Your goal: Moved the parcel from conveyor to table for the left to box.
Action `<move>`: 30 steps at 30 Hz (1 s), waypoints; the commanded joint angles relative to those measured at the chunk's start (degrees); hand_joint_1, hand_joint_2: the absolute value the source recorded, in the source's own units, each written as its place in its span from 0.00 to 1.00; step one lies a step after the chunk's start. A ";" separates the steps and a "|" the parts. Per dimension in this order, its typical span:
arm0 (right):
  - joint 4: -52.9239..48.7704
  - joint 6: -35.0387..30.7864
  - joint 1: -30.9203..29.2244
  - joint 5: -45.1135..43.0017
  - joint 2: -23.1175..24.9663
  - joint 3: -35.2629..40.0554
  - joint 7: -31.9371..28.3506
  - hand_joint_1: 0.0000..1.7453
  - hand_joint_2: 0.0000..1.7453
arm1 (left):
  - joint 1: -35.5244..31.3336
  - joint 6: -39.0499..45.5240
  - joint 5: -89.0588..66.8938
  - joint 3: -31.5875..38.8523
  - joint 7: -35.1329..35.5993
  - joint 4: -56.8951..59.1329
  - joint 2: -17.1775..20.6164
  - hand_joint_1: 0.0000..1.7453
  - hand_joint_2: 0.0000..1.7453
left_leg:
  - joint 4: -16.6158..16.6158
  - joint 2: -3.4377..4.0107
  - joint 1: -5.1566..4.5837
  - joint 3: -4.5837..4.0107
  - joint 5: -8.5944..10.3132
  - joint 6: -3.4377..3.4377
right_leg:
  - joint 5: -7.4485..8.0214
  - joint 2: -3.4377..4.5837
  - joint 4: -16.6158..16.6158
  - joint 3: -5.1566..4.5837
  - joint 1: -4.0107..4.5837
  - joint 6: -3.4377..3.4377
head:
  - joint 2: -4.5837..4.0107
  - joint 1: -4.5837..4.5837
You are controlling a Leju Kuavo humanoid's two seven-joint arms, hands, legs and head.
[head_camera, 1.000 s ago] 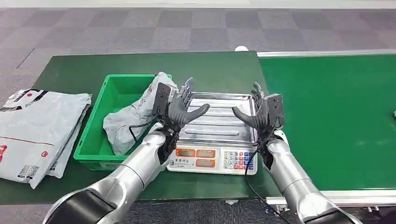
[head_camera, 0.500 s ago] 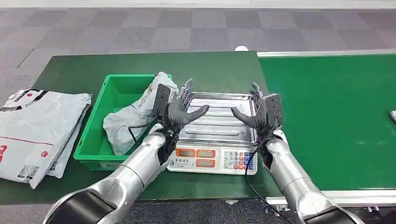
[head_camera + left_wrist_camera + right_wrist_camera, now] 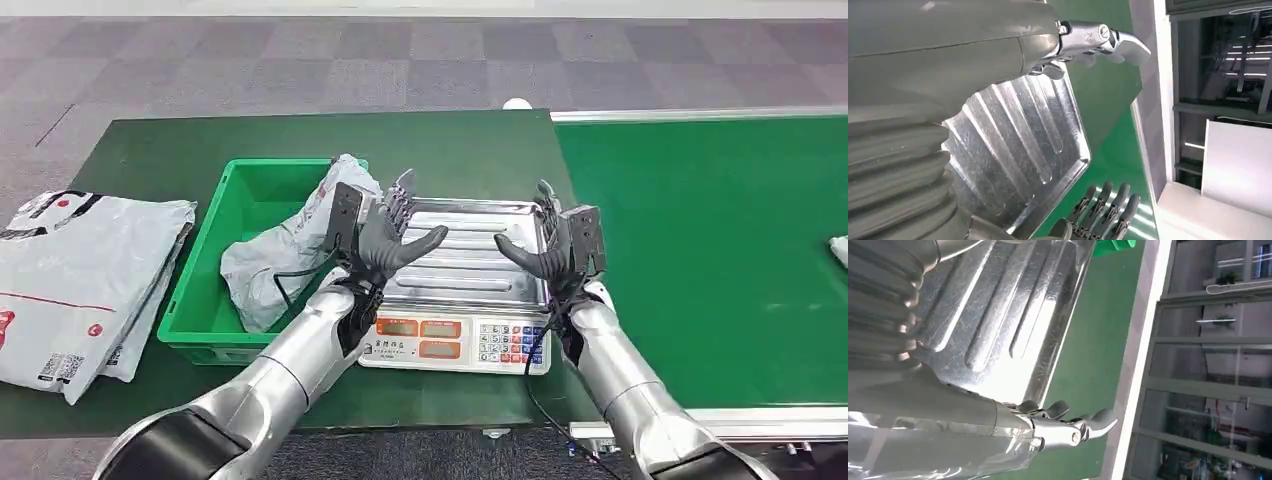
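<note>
The right robot hand [image 3: 556,243] hovers over the right side of the scale tray [image 3: 470,262], fingers spread and holding nothing; the left robot hand [image 3: 385,232] mirrors it over the tray's left side, also spread and empty. The parcel [image 3: 839,249] lies on the conveyor [image 3: 700,250] at the far right edge of the head view, well apart from both hands and mostly cut off, so its long axis cannot be told. It lies off to the right, so the right arm is plainly nearer and would need a wide outward reach.
</note>
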 commanded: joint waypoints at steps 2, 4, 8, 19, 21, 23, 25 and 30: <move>3.89 -0.09 -1.21 -0.12 -0.83 2.32 0.01 0.00 1.00 | -0.58 -0.36 0.08 0.49 0.08 2.38 1.13 0.00 1.00 | -0.07 0.06 0.01 0.11 0.00 0.01 | 0.03 0.06 -0.10 0.11 0.02 -0.03 | 0.00 0.00; 3.90 -0.07 -1.16 -0.12 -0.90 2.30 0.01 0.00 1.00 | -0.48 -0.35 0.10 0.53 0.04 2.41 1.19 0.00 1.00 | -0.06 0.07 0.03 0.11 0.00 0.01 | 0.03 0.06 -0.10 0.11 0.03 -0.03 | 0.00 0.00; 4.08 0.20 -1.39 -0.11 -0.80 2.41 0.02 0.00 1.00 | -0.52 0.05 -0.08 0.46 0.19 2.64 1.23 0.00 1.00 | -0.09 0.08 0.03 0.13 0.01 0.01 | 0.05 0.07 -0.13 0.13 0.04 -0.04 | 0.00 0.00; 4.03 -0.17 -0.69 0.10 -0.60 2.26 -0.34 0.00 1.00 | -0.27 0.13 -0.35 0.21 0.31 2.89 1.33 0.00 1.00 | -0.12 0.10 0.02 0.17 0.00 0.00 | 0.04 0.09 -0.14 0.15 0.03 -0.05 | 0.00 0.00; 3.79 -0.24 -0.29 0.34 -0.70 1.84 -0.55 0.00 1.00 | -0.32 -0.05 -0.39 0.14 0.28 3.09 1.25 0.00 1.00 | -0.08 0.07 0.01 0.11 0.00 0.00 | 0.03 0.06 -0.10 0.11 0.02 -0.04 | 0.00 0.00; 3.66 -0.29 -0.09 0.46 -0.68 1.56 -0.65 0.00 1.00 | -0.38 -0.29 -0.40 0.06 0.24 3.22 1.20 0.00 1.00 | -0.06 0.04 0.01 0.09 0.00 0.00 | 0.02 0.03 -0.08 0.10 0.02 -0.03 | 0.00 0.00; 3.66 -0.29 -0.09 0.46 -0.68 1.56 -0.65 0.00 1.00 | -0.38 -0.29 -0.40 0.06 0.24 3.22 1.20 0.00 1.00 | -0.13 0.07 0.03 0.18 0.02 0.01 | 0.05 0.06 -0.17 0.18 0.04 -0.05 | 0.00 0.00; 1.94 -0.75 1.70 1.84 -0.56 0.05 -0.78 0.00 1.00 | -0.46 -0.50 -0.31 -0.28 0.21 3.73 0.77 0.00 1.00 | -0.16 0.07 0.04 0.21 0.02 0.01 | 0.06 0.06 -0.21 0.22 0.05 -0.07 | 0.00 0.00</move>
